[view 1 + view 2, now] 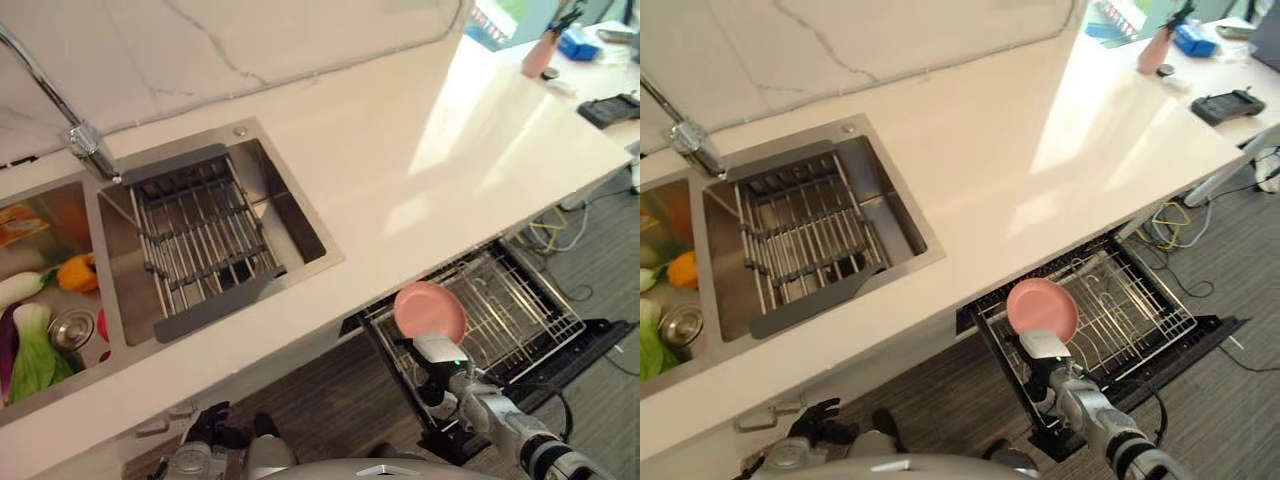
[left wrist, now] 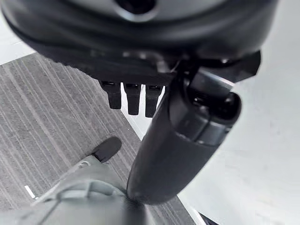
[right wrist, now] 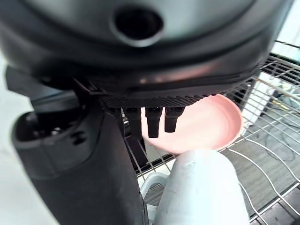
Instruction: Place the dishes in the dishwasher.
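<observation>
Setting: A pale stone counter (image 1: 400,160) is seen from above, with a steel sink (image 1: 290,215) set into its left part and a grey striped floor (image 1: 940,395) below.

Dishwasher: The wire rack (image 1: 1130,300) is pulled out from under the counter's near edge, at the right.

Plate: A pink plate (image 1: 430,312) rests in the rack's left end, near the spread fingers of the right hand (image 1: 441,352).

Left hand: The left hand (image 1: 212,428) is kept low by the floor at the near left, with relaxed fingers and nothing gripped.

Progress: The plate is judged already seated; a white cup can also be made out in the rack, so loading looks under way.

Sink: A drying rack (image 1: 200,235) stands without dishes in the right basin; vegetables (image 1: 35,340) lie in the left basin.

Background: Small items (image 1: 565,45) are left on a far-right table.
</observation>
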Tool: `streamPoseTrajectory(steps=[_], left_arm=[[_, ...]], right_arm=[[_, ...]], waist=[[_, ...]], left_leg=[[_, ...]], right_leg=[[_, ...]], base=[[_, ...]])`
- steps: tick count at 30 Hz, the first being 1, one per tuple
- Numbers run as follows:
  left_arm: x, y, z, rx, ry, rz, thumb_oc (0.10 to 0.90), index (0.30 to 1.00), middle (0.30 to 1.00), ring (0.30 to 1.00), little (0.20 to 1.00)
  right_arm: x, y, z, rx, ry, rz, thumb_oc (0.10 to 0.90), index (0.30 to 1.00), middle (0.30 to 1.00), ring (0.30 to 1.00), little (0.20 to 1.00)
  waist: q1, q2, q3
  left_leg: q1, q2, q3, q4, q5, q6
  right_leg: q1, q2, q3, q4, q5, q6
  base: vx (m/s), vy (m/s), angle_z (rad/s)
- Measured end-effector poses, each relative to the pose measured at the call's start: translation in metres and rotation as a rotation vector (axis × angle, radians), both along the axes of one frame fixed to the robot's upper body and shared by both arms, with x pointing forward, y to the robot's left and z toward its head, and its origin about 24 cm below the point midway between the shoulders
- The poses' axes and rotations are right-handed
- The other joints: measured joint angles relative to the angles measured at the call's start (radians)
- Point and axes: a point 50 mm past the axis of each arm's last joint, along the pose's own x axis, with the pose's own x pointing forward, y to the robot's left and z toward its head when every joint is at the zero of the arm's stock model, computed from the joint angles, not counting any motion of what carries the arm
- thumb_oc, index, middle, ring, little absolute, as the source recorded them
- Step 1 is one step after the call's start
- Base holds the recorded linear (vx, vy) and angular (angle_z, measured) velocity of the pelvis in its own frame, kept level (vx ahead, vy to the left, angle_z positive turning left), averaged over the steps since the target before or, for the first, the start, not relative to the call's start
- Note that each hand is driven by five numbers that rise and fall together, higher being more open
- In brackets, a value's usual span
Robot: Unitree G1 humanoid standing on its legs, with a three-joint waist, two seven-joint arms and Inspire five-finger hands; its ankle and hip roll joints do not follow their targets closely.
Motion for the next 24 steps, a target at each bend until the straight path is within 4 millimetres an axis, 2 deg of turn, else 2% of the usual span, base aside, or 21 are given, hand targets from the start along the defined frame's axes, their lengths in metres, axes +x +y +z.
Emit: streamPoseTrajectory(steps=[3, 5, 7, 9, 10, 11, 12, 13, 14, 16, 17, 19, 20, 22, 24], left_arm=[[-0.002, -0.005, -0.002, -0.001, 0.014, -0.006, 0.8, 0.9, 0.9, 0.9, 0.9], [-0.006, -0.007, -0.004, -0.004, 0.024, -0.004, 0.8, 0.9, 0.9, 0.9, 0.9], [-0.014, -0.013, -0.009, -0.018, 0.056, 0.015, 0.8, 0.9, 0.9, 0.9, 0.9], [-0.023, -0.013, -0.01, -0.02, 0.076, 0.03, 0.8, 0.9, 0.9, 0.9, 0.9], [-0.021, -0.014, -0.01, -0.022, 0.073, 0.034, 0.8, 0.9, 0.9, 0.9, 0.9], [-0.026, -0.015, -0.012, -0.027, 0.082, 0.045, 0.8, 0.9, 0.9, 0.9, 0.9], [-0.032, -0.015, -0.013, -0.029, 0.096, 0.052, 0.8, 0.9, 0.9, 0.9, 0.9], [-0.031, -0.017, -0.013, -0.033, 0.096, 0.053, 0.8, 0.9, 0.9, 0.9, 0.9], [-0.035, -0.018, -0.014, -0.03, 0.106, 0.059, 0.8, 0.9, 0.9, 0.9, 0.9], [-0.035, -0.021, -0.015, -0.036, 0.107, 0.054, 0.8, 0.9, 0.9, 0.9, 0.9], [-0.035, -0.025, -0.016, -0.05, 0.11, 0.055, 0.8, 0.9, 0.9, 0.9, 0.9], [-0.035, -0.026, -0.016, -0.059, 0.113, 0.046, 0.8, 0.9, 0.9, 0.9, 0.9], [-0.036, -0.033, -0.018, -0.081, 0.117, 0.046, 0.8, 0.9, 0.9, 0.9, 0.9], [-0.038, -0.032, -0.018, -0.084, 0.123, 0.055, 0.8, 0.9, 0.9, 0.9, 0.9], [-0.037, -0.035, -0.018, -0.096, 0.12, 0.067, 0.8, 0.9, 0.9, 0.9, 0.9]], right_arm=[[0.017, -0.004, 0.03, 0.122, -0.151, -0.095, 0.8, 0.9, 0.9, 0.9, 0.9], [0.022, -0.009, 0.048, 0.145, -0.243, -0.112, 0.8, 0.9, 0.9, 0.9, 0.9], [0.028, -0.027, 0.08, 0.166, -0.415, -0.168, 0.8, 0.9, 0.9, 0.9, 0.9], [0.032, -0.034, 0.09, 0.178, -0.49, -0.205, 0.8, 0.9, 0.9, 0.9, 0.9], [0.031, -0.043, 0.096, 0.168, -0.521, -0.241, 0.8, 0.9, 0.9, 0.9, 0.9], [0.021, -0.064, 0.106, 0.148, -0.595, -0.324, 0.8, 0.9, 0.9, 0.9, 0.9], [0.019, -0.074, 0.11, 0.133, -0.639, -0.372, 0.474, 0.411, 0.411, 0.411, 0.411], [0.013, -0.086, 0.112, 0.103, -0.662, -0.428, 0.4, 0.3, 0.3, 0.3, 0.3], [0.001, -0.113, 0.109, 0.072, -0.704, -0.583, 0.4, 0.3, 0.3, 0.3, 0.3], [-0.017, -0.138, 0.098, 0.033, -0.68, -0.76, 0.4, 0.3, 0.3, 0.3, 0.3], [-0.042, -0.157, 0.081, -0.007, -0.629, -0.927, 0.4, 0.3, 0.3, 0.3, 0.3], [-0.071, -0.172, 0.062, -0.036, -0.55, -1.113, 0.4, 0.3, 0.3, 0.3, 0.3], [-0.096, -0.168, 0.04, -0.023, -0.451, -1.242, 0.4, 0.3, 0.3, 0.3, 0.3], [-0.123, -0.156, 0.016, 0.009, -0.355, -1.366, 0.4, 0.3, 0.3, 0.3, 0.3], [-0.138, -0.132, -0.009, 0.068, -0.215, -1.405, 0.4, 0.3, 0.3, 0.3, 0.3]], waist=[[-0.031, -0.006, -0.016], [-0.033, -0.003, -0.027], [-0.052, 0.007, -0.044], [-0.061, 0.01, -0.059], [-0.077, 0.008, -0.063], [-0.078, 0.017, -0.07], [-0.082, 0.021, -0.078], [-0.098, 0.023, -0.085], [-0.1, 0.027, -0.091], [-0.117, 0.031, -0.1], [-0.118, 0.036, -0.104], [-0.119, 0.038, -0.107], [-0.135, 0.052, -0.105], [-0.148, 0.064, -0.099], [-0.154, 0.075, -0.095]], left_leg=[[0.02, -0.002, 0.02, -0.003, -0.003, -0.006], [0.026, -0.006, 0.034, -0.006, -0.003, -0.007], [0.047, -0.01, 0.061, -0.011, -0.003, -0.015], [0.056, -0.009, 0.08, -0.015, -0.001, -0.018], [0.061, -0.008, 0.084, -0.014, -0.001, -0.022], [0.067, -0.01, 0.095, -0.023, 0.001, -0.022], [0.07, -0.009, 0.107, -0.025, 0.003, -0.021], [0.072, -0.009, 0.115, -0.024, 0.003, -0.021], [0.075, -0.009, 0.121, -0.025, 0.003, -0.021], [0.077, -0.009, 0.132, -0.025, 0.003, -0.021], [0.075, -0.01, 0.133, -0.025, 0.003, -0.022], [0.067, -0.009, 0.135, -0.026, 0.003, -0.022], [0.063, -0.009, 0.135, -0.028, 0.003, -0.022], [0.065, -0.01, 0.132, -0.032, 0.003, -0.022], [0.068, -0.011, 0.13, -0.037, 0.002, -0.025]], right_leg=[[-0.001, 0.0, 0.032, -0.012, 0.0, 0.0], [0.0, -0.001, 0.046, -0.025, 0.006, 0.01], [-0.002, -0.005, 0.073, -0.031, 0.008, 0.015], [-0.003, -0.005, 0.093, -0.032, 0.012, 0.021], [-0.007, -0.004, 0.103, -0.032, 0.01, 0.026], [-0.011, -0.006, 0.115, -0.033, 0.008, 0.032], [-0.016, -0.005, 0.125, -0.033, 0.01, 0.031], [-0.021, -0.005, 0.132, -0.034, 0.012, 0.033], [-0.021, -0.005, 0.141, -0.034, 0.015, 0.031], [-0.027, -0.004, 0.152, -0.033, 0.017, 0.031], [-0.03, -0.004, 0.153, -0.032, 0.017, 0.031], [-0.039, -0.002, 0.155, -0.032, 0.017, 0.031], [-0.044, -0.003, 0.155, -0.031, 0.017, 0.031], [-0.043, -0.002, 0.156, -0.031, 0.017, 0.031], [-0.043, -0.003, 0.158, -0.032, 0.017, 0.031]], base=[[0.02, 0.01, -0.29], [0.02, 0.016, -0.27], [0.03, 0.014, -0.4], [0.02, 0.008, -0.31], [0.0, -0.006, -0.17], [0.01, -0.012, -0.24], [0.02, -0.014, -0.28], [0.01, -0.011, -0.28], [0.01, -0.01, -0.21], [0.0, -0.013, -0.16], [0.01, -0.019, -0.1], [0.0, -0.016, -0.06], [0.0, -0.01, -0.05], [0.0, -0.005, -0.07], [0.0, 0.001, -0.03]])
